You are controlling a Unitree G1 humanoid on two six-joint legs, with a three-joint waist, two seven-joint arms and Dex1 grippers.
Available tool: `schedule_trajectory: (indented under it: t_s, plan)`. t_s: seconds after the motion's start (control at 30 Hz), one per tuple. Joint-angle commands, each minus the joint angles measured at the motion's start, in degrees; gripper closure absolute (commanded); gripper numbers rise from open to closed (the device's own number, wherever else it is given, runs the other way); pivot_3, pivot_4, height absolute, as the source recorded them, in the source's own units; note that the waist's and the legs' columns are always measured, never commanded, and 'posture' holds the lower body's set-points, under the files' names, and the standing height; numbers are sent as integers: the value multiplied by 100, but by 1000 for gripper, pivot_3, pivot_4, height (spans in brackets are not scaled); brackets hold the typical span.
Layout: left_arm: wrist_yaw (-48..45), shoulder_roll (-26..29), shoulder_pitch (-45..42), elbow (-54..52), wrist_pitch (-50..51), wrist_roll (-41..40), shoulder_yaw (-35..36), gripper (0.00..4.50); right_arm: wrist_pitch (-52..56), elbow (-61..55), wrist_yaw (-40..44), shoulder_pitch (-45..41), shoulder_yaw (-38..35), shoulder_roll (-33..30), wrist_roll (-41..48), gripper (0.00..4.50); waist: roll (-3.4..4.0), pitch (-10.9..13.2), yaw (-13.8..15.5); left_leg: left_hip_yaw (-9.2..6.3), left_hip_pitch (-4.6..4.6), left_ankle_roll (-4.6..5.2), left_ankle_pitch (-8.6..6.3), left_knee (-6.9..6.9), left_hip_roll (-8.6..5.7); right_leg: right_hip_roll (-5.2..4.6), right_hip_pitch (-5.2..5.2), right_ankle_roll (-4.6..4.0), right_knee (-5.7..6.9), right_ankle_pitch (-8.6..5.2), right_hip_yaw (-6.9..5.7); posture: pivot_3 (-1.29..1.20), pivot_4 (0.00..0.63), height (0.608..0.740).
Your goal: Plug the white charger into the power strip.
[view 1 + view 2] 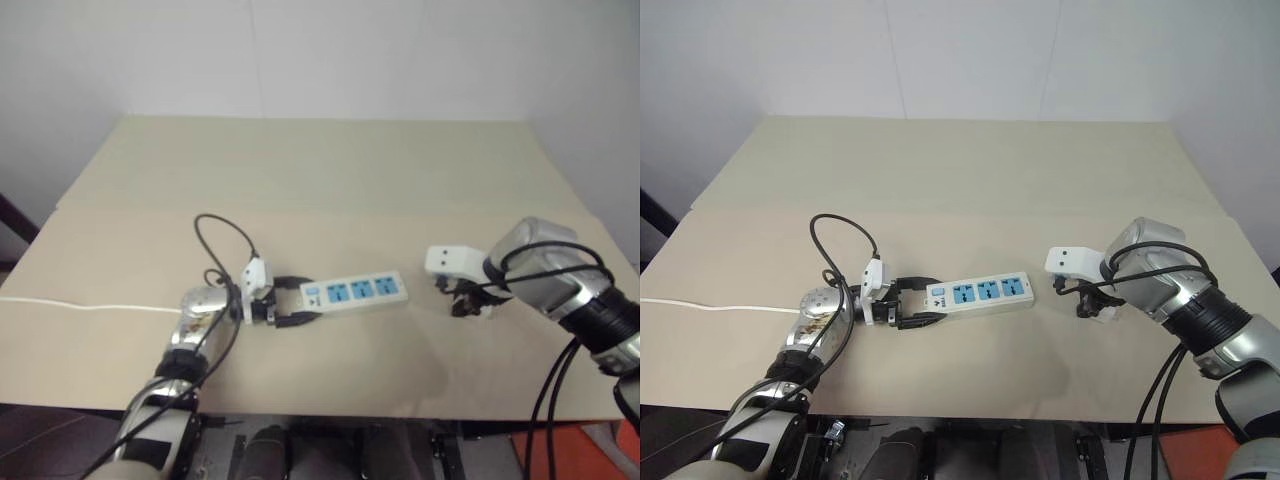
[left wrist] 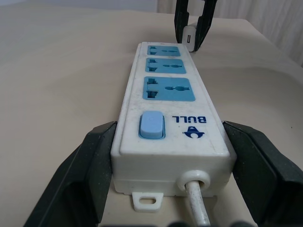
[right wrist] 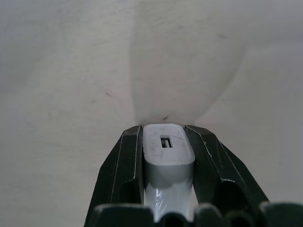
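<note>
Both grippers are clenched: the left on the power strip, the right on the white charger.

The right gripper (image 3: 163,156) has its two black fingers (image 3: 122,165) pressed on both sides of the white charger (image 3: 166,151), whose face with a small slot looks toward the power strip; the gripper points steeply down over the beige table (image 1: 330,180), apart from the strip's far end. The left gripper (image 2: 170,161) grasps the power strip (image 1: 354,292) at its switch end, one finger (image 2: 87,175) on each long side, and points level to the right. The strip lies flat on the table, its three blue sockets facing up, near the front middle. Its thin white cord (image 1: 90,306) runs to the left edge of the table.
</note>
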Motion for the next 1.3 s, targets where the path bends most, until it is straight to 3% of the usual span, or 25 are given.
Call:
schedule_trajectory:
  t_s: [0.03, 0.13, 0.23, 0.37, 0.53, 0.67, 0.77, 1.13, 1.3]
  plan:
    - [-182, -29, -31, -133, 34, 13, -184, 850, 140, -414, -61, -33, -467, -132, -34, 3361, 0, 0, 0, 0, 0, 0, 0, 0, 0, 0, 0, 0, 0, 0, 0, 0, 150, 740]
    - [-333, 12, -99, -140, 45, 13, -246, 850, 118, -599, -306, -74, -1131, 17, 269, 3361, 1, 0, 0, -1, 0, 0, 0, 0, 0, 0, 0, 0, 0, 0, 0, 0, 150, 740]
    - [-495, 52, -197, -99, 29, 9, -295, 850, 204, -535, -709, -210, -2047, 515, 754, 3361, 1, 0, -10, -1, 4, 0, 0, 0, 1, 1, 3, 0, 1, 0, 1, 0, 150, 740]
    - [-724, 86, -425, 66, 5, 17, -367, 850, -439, -342, -1196, -125, -3442, 1406, 1681, 3361, 0, 0, -2, -1, 3, 0, 0, 0, 2, 4, 5, -1, 2, 1, -1, 0, 150, 740]
    - [-958, 104, -674, 339, -116, 75, -452, 850, -1126, -396, -1407, 407, -4371, 2285, 2691, 3361, 0, -1, 45, 1, -7, 0, 0, 0, 1, 2, 6, 1, 6, 4, -10, 0, 150, 740]
    - [-1073, 127, -761, 470, -143, 122, -497, 850, -1094, -400, -1215, 992, -4969, 2926, 3795, 3361, 1, 0, 33, 3, -7, 1, 0, -3, 1, 3, 7, 3, 10, 5, -7, 0, 150, 740]
    - [-1078, 119, -763, 492, -148, 125, -473, 850, -1254, -286, -1206, 1280, -5124, 3272, 4263, 3361, 1, 0, 17, 0, -5, 1, 0, -3, 1, 3, 6, 2, 12, 5, -5, 0, 150, 740]
    - [-1039, 190, -611, 323, -12, 75, -424, 850, -3418, 366, -882, 2092, -4349, 3929, 3836, 3361, 1, -1, -38, 3, 8, 1, 1, -1, 3, 8, 8, 3, 9, 5, -2, 0, 150, 740]
    - [-1001, 225, -577, 271, -10, 86, -428, 850, -3806, 668, -696, 2193, -4139, 3933, 3778, 3361, 1, -1, -58, 2, 12, 1, 1, -1, 3, 8, 9, 3, 10, 4, -1, 0, 150, 740]
